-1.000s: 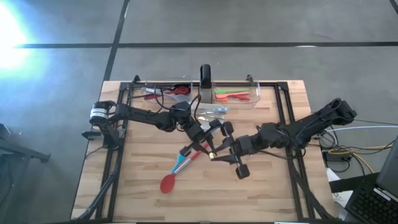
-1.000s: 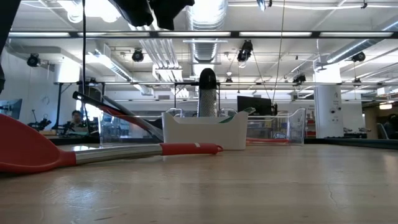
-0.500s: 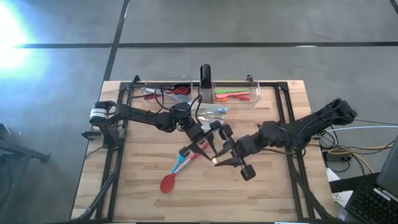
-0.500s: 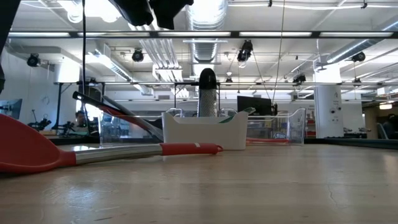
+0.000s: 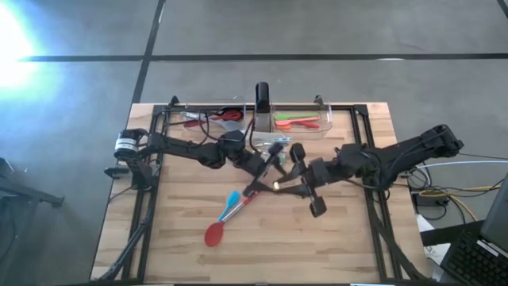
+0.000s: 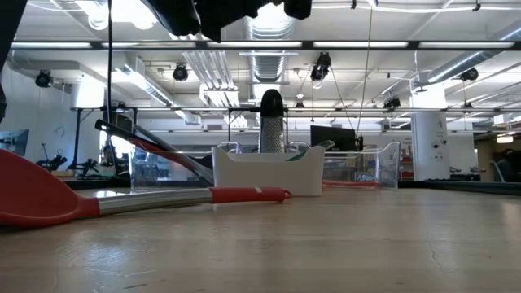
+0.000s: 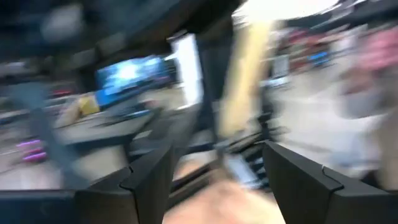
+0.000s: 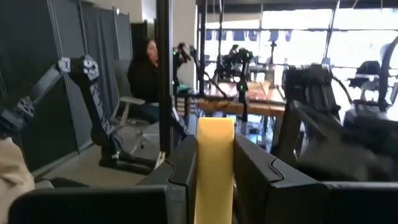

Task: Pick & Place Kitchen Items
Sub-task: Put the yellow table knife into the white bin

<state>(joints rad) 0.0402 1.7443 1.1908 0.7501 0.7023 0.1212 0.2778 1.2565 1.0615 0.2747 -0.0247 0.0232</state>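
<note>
At mid-table, right gripper (image 8: 214, 180) jaws clench a yellow-handled utensil (image 8: 214, 165); left gripper (image 7: 211, 180) jaws released.

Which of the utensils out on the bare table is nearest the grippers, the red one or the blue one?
The red spoon: its long handle reaches up, toward the left gripper and right gripper. The red spoon has its head farther down the table.

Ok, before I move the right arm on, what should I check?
1. Right gripper clamped on the pale yellow flat handle: ok.
2. Left gripper open, fingers apart: ok.
3. Left gripper off that handle: cannot tell.
4. Clearance between the two grippers: not ok, they sit close together mid-table.
5. Red spoon with metal handle lies on the table, clear of both grippers: ok.
6. Room in the clear plastic bin at the back: cannot tell.
</note>
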